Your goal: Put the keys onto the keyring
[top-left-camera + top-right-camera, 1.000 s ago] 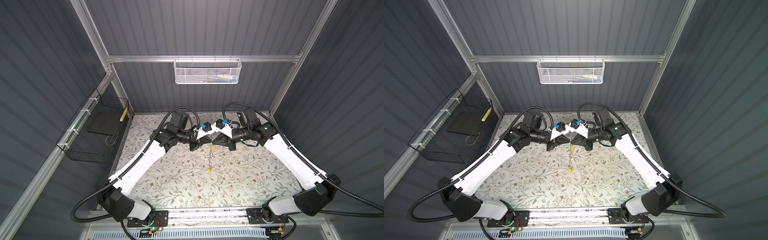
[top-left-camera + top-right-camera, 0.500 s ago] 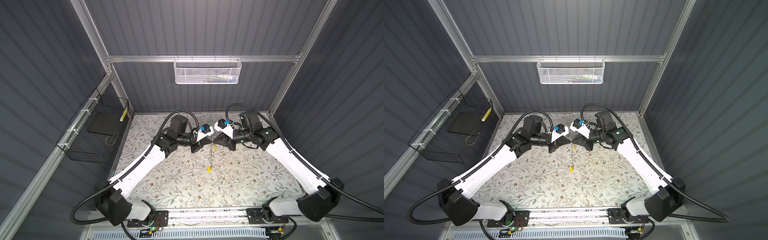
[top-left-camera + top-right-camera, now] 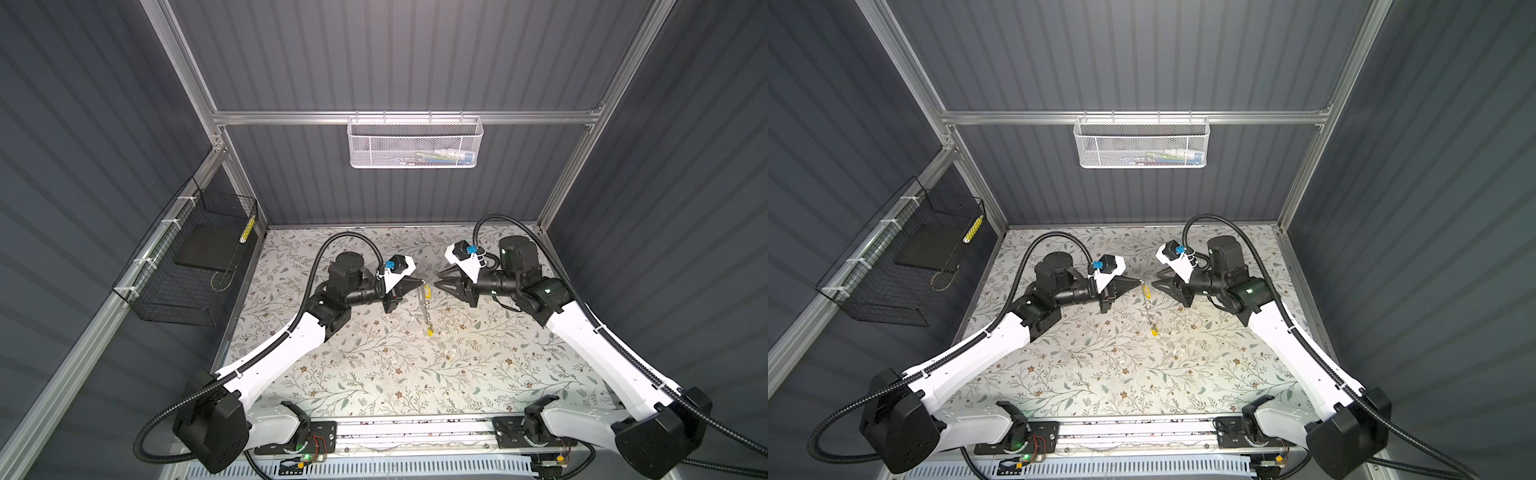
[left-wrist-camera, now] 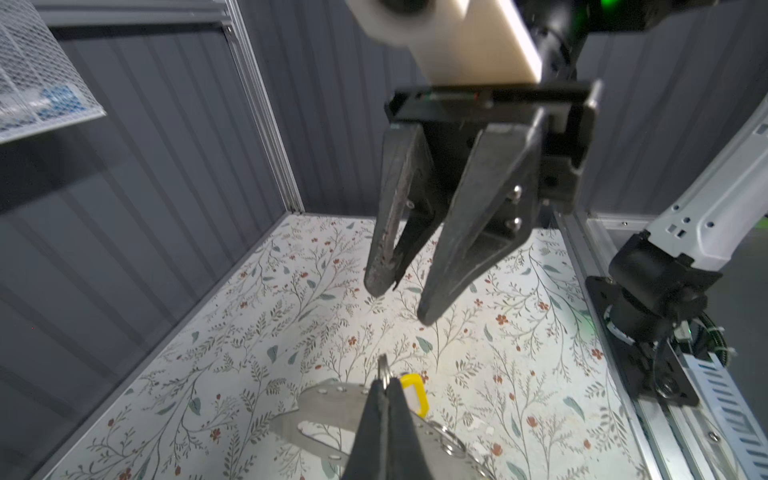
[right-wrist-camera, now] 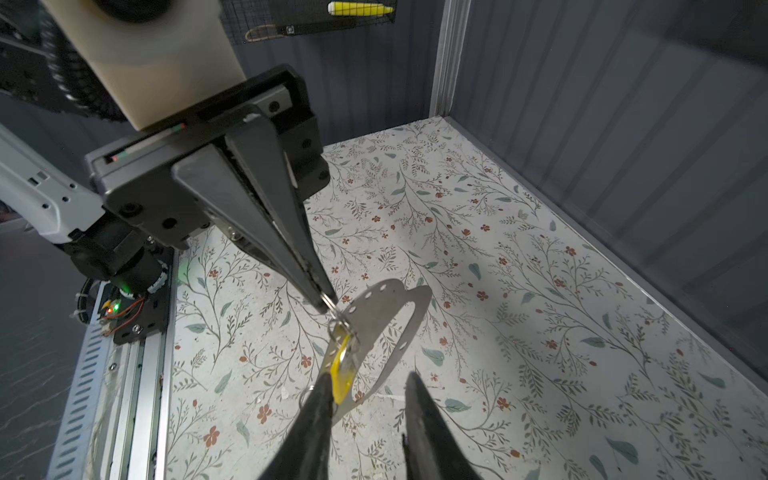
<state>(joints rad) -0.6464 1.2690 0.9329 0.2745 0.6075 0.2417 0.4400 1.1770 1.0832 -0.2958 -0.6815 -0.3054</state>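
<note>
Just ahead of the spread right fingers [image 5: 430, 436], upper key [image 5: 343, 370] and keyring [image 5: 390, 299] hang from left fingers [image 5: 270, 208] pinching its wire ring. I'd ease the right straight back, no snagging.

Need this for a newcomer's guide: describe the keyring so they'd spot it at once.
Look above the floral table, between the left gripper and the right gripper. From a wire ring pinched in the shut left one hangs the keyring: a flat grey oval loop with punched holes, far larger than the yellow key tag beside it.
</note>
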